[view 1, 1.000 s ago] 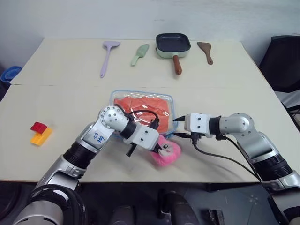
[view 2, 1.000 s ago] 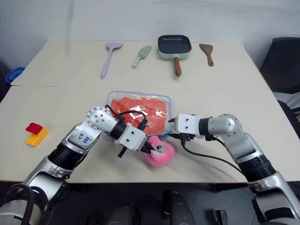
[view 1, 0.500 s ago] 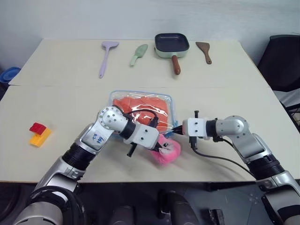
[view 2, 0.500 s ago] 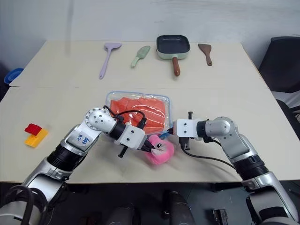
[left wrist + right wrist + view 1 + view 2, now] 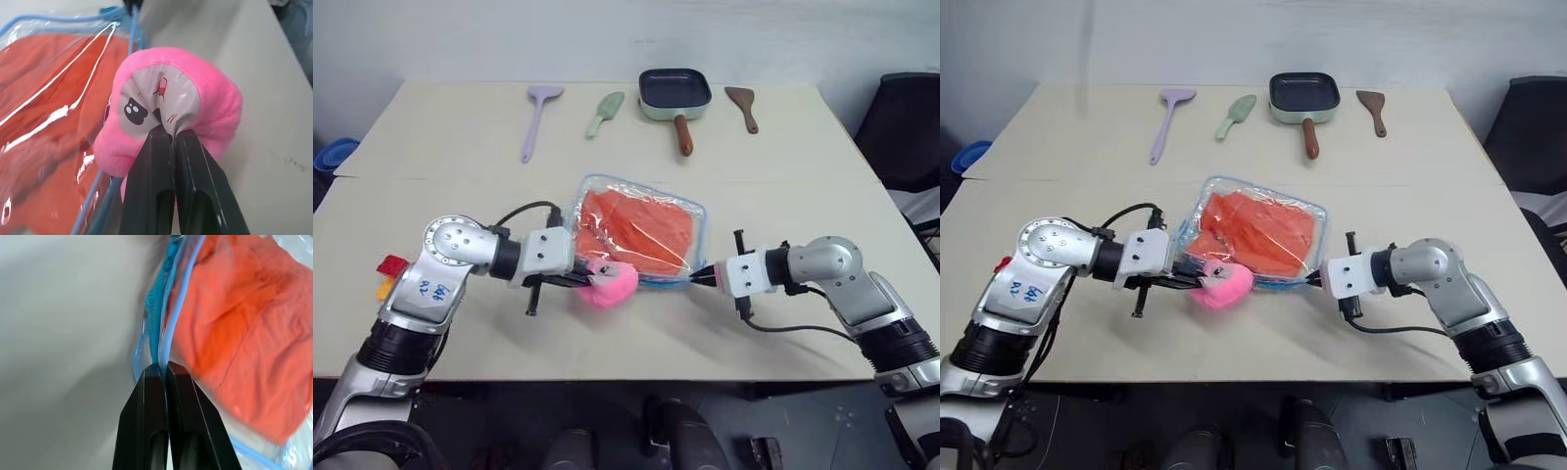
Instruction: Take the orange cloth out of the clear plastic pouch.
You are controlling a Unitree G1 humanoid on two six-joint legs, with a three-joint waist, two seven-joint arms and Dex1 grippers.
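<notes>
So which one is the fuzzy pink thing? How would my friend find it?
Start at the big pale table and find the clear plastic pouch in its middle with the orange cloth inside. The pink plush charm sits at the pouch's near edge, pinched by the left gripper. Nothing else there is fluffy, round or pink.

Even, soft light is falling across the desk [image 5: 783, 196]; glare is streaking the clear plastic pouch [image 5: 58, 83], and the right wrist view is blurring toward its edges.
</notes>
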